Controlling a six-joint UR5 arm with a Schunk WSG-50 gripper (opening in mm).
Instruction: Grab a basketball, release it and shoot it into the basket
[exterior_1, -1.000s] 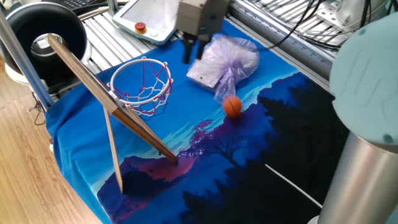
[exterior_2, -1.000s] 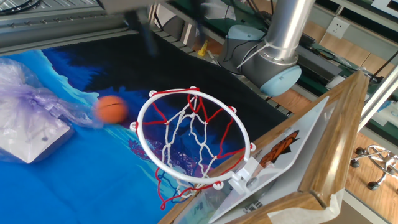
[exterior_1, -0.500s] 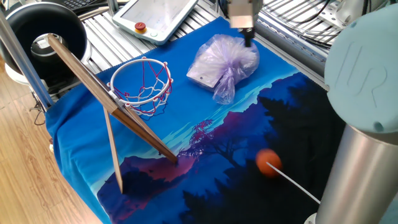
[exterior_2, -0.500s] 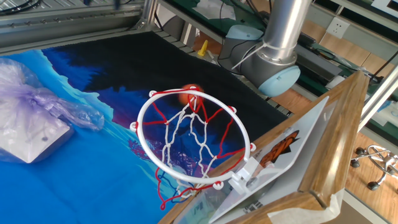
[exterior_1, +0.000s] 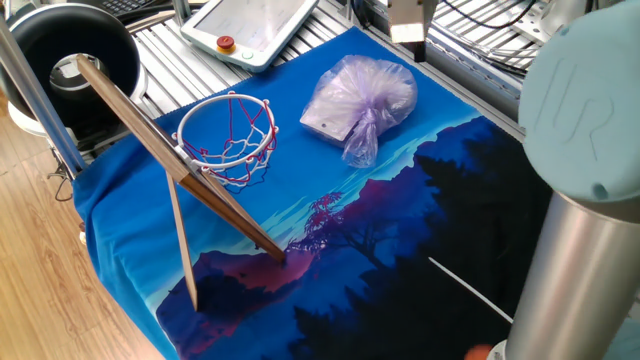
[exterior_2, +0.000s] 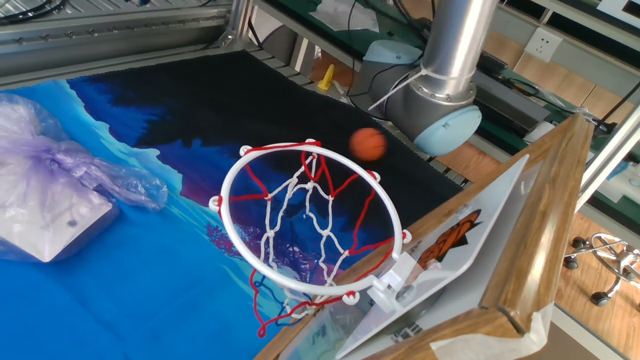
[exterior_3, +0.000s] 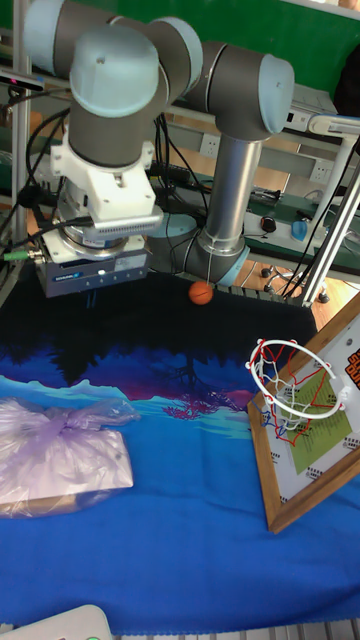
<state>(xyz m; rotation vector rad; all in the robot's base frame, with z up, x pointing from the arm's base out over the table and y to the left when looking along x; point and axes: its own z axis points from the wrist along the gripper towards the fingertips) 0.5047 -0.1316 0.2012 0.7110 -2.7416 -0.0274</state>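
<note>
The basketball (exterior_2: 369, 143) is a small orange ball lying free near the arm's base, beyond the far side of the rim. The tall fixed view also shows the basketball (exterior_3: 201, 292) at the dark edge of the cloth, and in the first fixed view only an orange sliver (exterior_1: 481, 352) shows beside the arm's column. The basket (exterior_1: 228, 135) has a white rim and a string net on a slanted wooden backboard, and nothing is in it. My gripper (exterior_1: 410, 30) hangs high above the cloth's back edge, past the lilac bag (exterior_1: 360, 98). Its fingers are hidden, and nothing shows in them.
A black round tub (exterior_1: 70, 50) stands behind the backboard. A white teach pendant (exterior_1: 255, 25) lies on the slatted frame. The arm's grey column (exterior_1: 580, 200) fills the right side. The blue printed cloth (exterior_1: 330, 240) covers the table.
The ball rolled from beside the lilac bag across the dark cloth to the arm's base. The gripper moved from over the bag's left side to the right and back.
</note>
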